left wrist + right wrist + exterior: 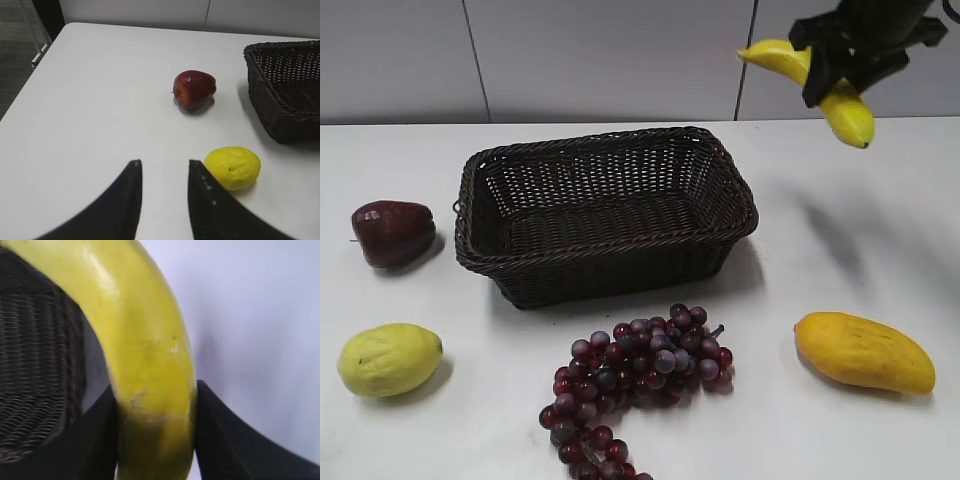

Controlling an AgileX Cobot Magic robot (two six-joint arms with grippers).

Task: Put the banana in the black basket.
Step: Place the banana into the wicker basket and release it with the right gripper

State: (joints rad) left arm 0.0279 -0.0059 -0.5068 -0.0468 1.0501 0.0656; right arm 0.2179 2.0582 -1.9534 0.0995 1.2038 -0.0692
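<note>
Right pincer point(840, 65) clamps the curved glossy yellow banana point(845, 105) beyond the dark woven wicker basket point(610, 240)'s right rim; released here, it would likely miss the basket.

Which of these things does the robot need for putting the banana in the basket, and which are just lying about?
Needed:
- curved bright-yellow banana, held by the right gripper
- large dark woven wicker basket

Lying about:
- dark red pear-shaped fruit
- rounded yellow-green lemon
- bunch of purple grapes
- orange-yellow oval mango
</note>
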